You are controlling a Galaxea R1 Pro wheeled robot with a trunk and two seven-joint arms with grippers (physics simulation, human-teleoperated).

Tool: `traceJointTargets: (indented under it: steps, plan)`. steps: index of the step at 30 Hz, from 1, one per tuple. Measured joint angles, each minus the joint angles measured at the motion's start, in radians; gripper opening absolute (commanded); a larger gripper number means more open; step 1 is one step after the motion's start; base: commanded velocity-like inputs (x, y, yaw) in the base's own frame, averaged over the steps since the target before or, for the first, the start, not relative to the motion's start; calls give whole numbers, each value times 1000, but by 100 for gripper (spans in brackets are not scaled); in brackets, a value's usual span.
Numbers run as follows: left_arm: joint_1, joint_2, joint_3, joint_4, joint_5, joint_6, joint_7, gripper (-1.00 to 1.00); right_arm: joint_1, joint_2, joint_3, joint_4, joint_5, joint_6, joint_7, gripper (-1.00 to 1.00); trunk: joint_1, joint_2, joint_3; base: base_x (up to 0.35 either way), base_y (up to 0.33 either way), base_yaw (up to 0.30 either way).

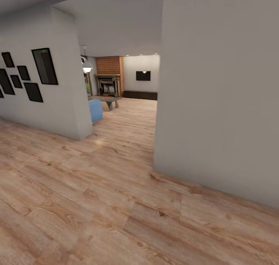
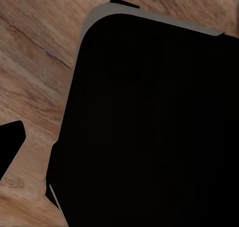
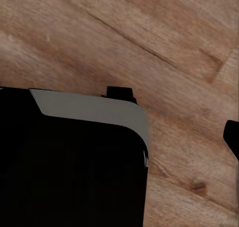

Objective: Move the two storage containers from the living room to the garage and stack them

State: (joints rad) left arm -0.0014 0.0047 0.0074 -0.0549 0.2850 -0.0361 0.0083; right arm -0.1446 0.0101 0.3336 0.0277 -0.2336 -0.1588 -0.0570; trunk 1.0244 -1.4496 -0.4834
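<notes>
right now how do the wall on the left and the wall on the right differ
The left wall carries a cluster of black picture frames; the right wall is bare. The left wall stands farther off, with a blue seat past its corner; the right wall looms closer and takes up much more of the head view. Both are plain pale grey and rise from the same light wood plank floor, flanking the opening toward the brick fireplace.
</notes>
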Motion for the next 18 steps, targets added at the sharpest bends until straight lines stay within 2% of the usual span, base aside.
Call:
traceJointTargets:
  steps: [18]
  plan:
    - [0,0,0,0,0,0,0,100,0,0,-1,0,-5,0,0,100,0,0,0,323,0,274]
